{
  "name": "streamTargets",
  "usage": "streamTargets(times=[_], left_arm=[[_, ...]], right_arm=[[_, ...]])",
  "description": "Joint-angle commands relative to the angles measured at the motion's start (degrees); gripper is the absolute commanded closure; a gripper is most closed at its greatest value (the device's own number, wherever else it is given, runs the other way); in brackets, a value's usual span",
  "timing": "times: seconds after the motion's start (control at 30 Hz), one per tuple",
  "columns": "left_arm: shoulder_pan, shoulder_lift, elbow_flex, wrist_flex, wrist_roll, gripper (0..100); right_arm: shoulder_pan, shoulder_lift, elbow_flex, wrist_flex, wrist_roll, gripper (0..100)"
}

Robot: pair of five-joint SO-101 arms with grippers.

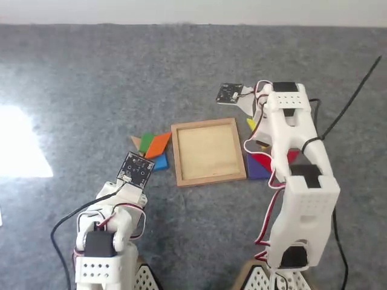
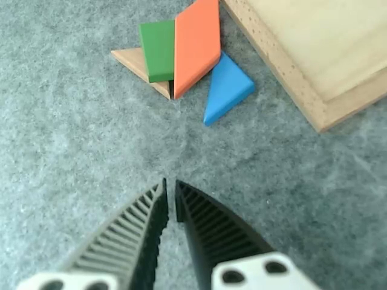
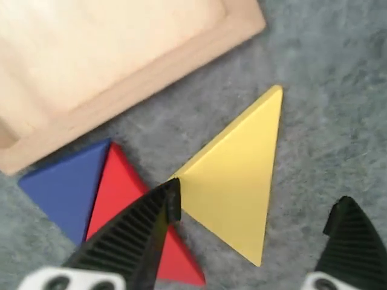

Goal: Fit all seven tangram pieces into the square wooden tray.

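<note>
One grey, felt-like counter (image 1: pixel 72 90) carries everything. Two white arms stand on its near edge, the right arm (image 1: pixel 300 187) stretched far forward and the left arm (image 1: pixel 109 232) folded short.

Between their two claws lies the square wooden tray (image 1: pixel 210 177), its pale floor bare. All seven pieces sit outside it on the counter.

The right claw (image 3: pixel 260 204) is spread wide and holds nothing. The yellow triangle (image 3: pixel 236 163) lies flat between its fingers: one fingertip (image 3: pixel 168 199) is at the triangle's corner, the other stands just off its far side. A red triangle (image 3: pixel 121 181) lies partly under that first finger, and a dark blue triangle (image 3: pixel 66 181) touches the red one on the side away from the claw. The tray's rim is just beyond all three.

The left claw (image 2: pixel 170 186) is nearly closed — only a thin slit shows between its ribbed fingers — and it is empty, poised over bare counter. Ahead of its tips, a little apart, sits a small cluster: an orange parallelogram (image 2: pixel 196 42) and a green piece (image 2: pixel 158 48) overlap a tan triangle (image 2: pixel 136 60), and a light blue triangle (image 2: pixel 225 87) is at the orange one's edge, nearest the tray's corner.
</note>
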Motion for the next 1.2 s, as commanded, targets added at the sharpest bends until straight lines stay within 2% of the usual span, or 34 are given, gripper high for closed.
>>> streamTargets(times=[0.0, 0.3, 0.5, 0.67, 0.87, 1.17], left_arm=[[-0.3, 0.4, -0.5, 0.4, 0.4, 98], [-0.3, 0.4, -0.5, 0.4, 0.4, 98], [-0.3, 0.4, -0.5, 0.4, 0.4, 98], [-0.3, 0.4, -0.5, 0.4, 0.4, 98], [-0.3, 0.4, -0.5, 0.4, 0.4, 98], [-0.3, 0.4, -0.5, 0.4, 0.4, 98]], right_arm=[[0.7, 1.0, -2.9, 1.3, 3.1, 61.9], [2.8, -1.0, 1.9, 1.1, 4.0, 61.9], [2.9, -2.6, 10.8, -10.1, 4.0, 61.9], [2.9, -3.0, 11.3, -11.3, 1.7, 62.1], [2.9, -3.1, 11.3, -11.2, 0.7, 75.2], [2.9, -3.5, 11.3, -10.9, -3.9, 74.3]])
